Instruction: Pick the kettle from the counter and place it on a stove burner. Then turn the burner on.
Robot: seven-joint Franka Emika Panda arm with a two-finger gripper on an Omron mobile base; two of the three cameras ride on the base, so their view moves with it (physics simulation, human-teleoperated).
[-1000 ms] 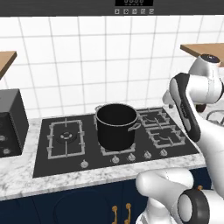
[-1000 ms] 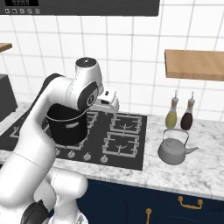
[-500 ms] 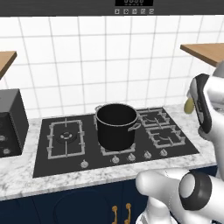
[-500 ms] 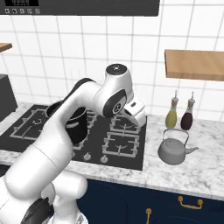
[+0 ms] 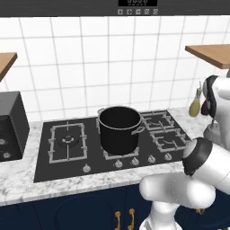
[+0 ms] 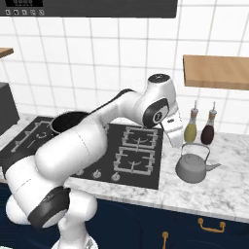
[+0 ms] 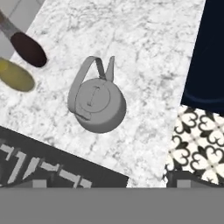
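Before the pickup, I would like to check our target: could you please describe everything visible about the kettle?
The kettle is small, squat and silvery-grey, metal by its look, with a thin arched handle standing upright over the lid, a short spout pointing away from the stove, and a small knob on the lid. It sits upright on the marbled counter, right of the hob and in front of two bottles. Nothing but the counter touches it.

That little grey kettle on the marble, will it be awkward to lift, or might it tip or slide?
The kettle looks rigid metal, squat and wide-bottomed, so probably steady on the counter. Its smooth round body may slide if nudged. Gripped by the thin arched handle, it would likely swing.
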